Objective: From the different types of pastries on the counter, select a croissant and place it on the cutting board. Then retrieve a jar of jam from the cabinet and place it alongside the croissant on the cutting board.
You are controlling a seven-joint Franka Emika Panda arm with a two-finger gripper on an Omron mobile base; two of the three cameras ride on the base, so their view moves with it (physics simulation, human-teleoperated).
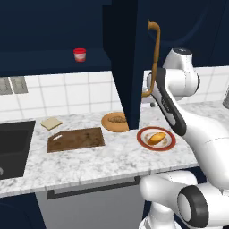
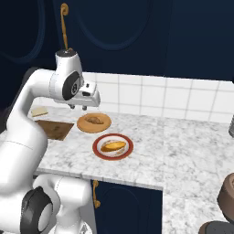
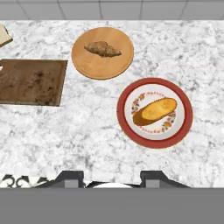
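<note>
Overhead, the gripper [image 2: 78,108] hangs open and empty above the counter [image 2: 183,146].

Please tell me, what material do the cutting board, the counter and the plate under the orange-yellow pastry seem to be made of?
Cutting board: probably wood, matte dark brown with a streaky, grainy surface. Counter: looks like polished marble or similar stone, white-grey with irregular veining. Red-rimmed plate: likely glazed ceramic, with a smooth red rim and a white centre carrying a small floral pattern; the rendering leaves this open.
</note>
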